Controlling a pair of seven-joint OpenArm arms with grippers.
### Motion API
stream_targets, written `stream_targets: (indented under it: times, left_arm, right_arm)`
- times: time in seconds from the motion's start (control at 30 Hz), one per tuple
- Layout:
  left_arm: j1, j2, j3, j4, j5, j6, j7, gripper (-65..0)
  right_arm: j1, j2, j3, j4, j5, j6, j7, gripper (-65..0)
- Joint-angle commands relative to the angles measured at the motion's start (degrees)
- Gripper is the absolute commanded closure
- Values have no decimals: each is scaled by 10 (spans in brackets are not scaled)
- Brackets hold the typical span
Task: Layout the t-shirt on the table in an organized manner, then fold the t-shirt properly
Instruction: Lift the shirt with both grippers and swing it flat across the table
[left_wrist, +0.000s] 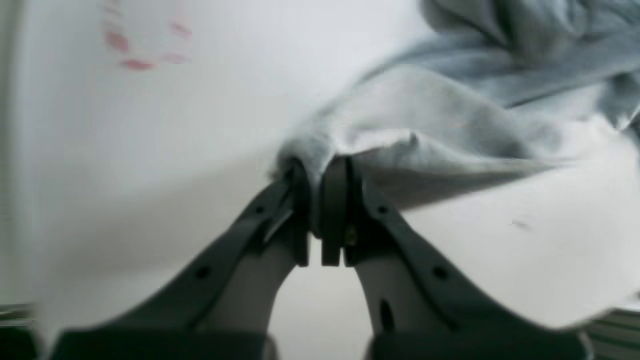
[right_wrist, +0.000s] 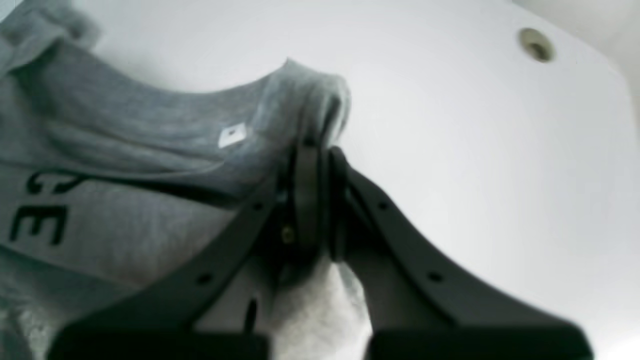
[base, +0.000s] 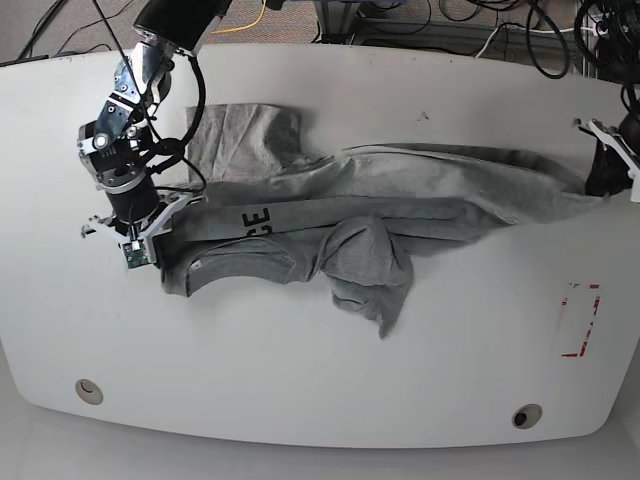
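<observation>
Both jaws sets clamp the t-shirt (base: 380, 205): right gripper (right_wrist: 320, 150) apparently the collar, left gripper (left_wrist: 320, 162) the hem. Pull evenly toward opposite counter (base: 300, 400) edges.

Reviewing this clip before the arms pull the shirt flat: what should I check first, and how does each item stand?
1. Left gripper shut on the t-shirt: ok, fabric pinched between the jaws.
2. Right gripper shut on the shirt near the collar: ok.
3. Shirt stretched between the grips: partly, a taut band spans them.
4. Shirt flat: not ok, a bunched fold lies mid-garment.
5. Lettering fully readable: not ok, mostly folded under.
6. Table has room near the red tape mark: ok.
</observation>
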Motion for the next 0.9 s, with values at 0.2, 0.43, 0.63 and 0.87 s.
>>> stream_targets:
  times: [0.2,0.43,0.63,0.87]
  left_arm:
    - [-142,-77,-58,8,-74,0,99,-6]
    - [-272,-77,-57,8,-78,0,174,-6]
    - [-405,-77,-22,7,-78,0,225,-6]
    - [-526,-77,49,6,-73,0,229,-7]
  right_arm:
    - [81,47,14,13,15,-5,-32,-5]
    - [131,66,15,16,15,-5,-62,-5]
    - [190,85,12,16,15,-5,-92,-6]
    - [277,96,10,9,17,-5,-128,-6]
